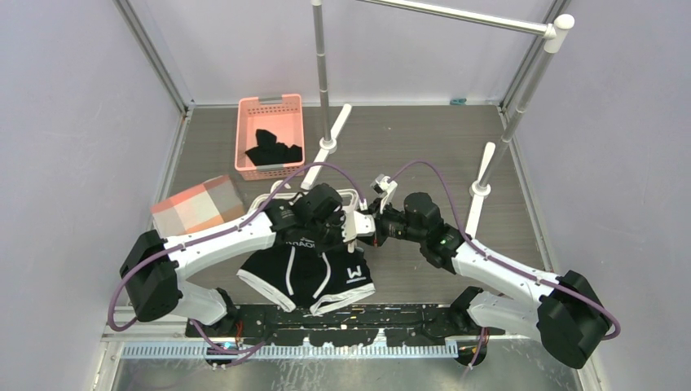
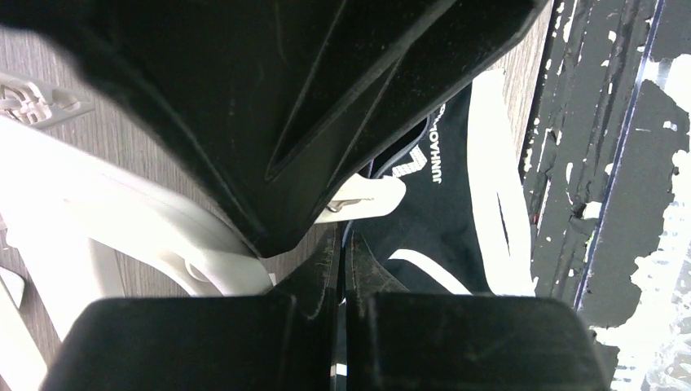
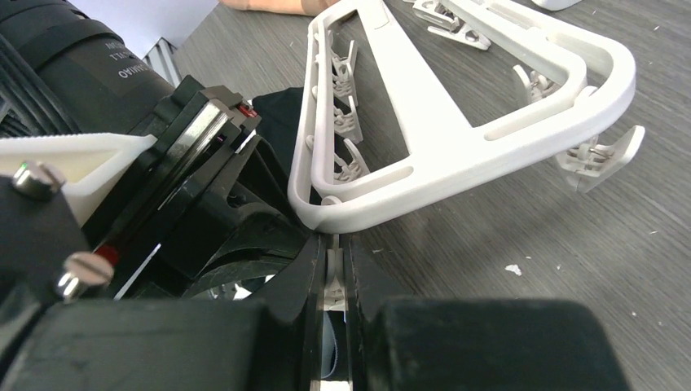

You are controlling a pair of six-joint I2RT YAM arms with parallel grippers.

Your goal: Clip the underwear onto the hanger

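two tools meet at the middle of the top view, so i'll read it from the left. at upper left a pink basket (image 1: pixel 269 106) holds plain black garments, not mine to touch. next, the left tool (image 2: pixel 340 257) is narrow, its jaws all but together on what i judge to be the waistband edge of the underwear (image 1: pixel 314 277). the rest of the briefs lie spread on the bench (image 1: pixel 424 155) at lower centre, legs toward the arm bases. just above that in the view, the hanger (image 3: pixel 456 138) is held off the bench between both wrists. the right tool (image 3: pixel 332 257) is narrow too, pinching one clip (image 2: pixel 371 198) at the frame's near corner.

the fabric is light, soft and floppy. i'd expect it to sag or slide free unless taken by the thick elastic waistband, which is the firmest hold. the plastic frame is stiff but light, and likely to skate if pushed.

from above, the arms cover the meeting point. the left wrist view shows the clip's tip beside the lettered band. only the right wrist view shows the clip's lever squeezed between the jaws.
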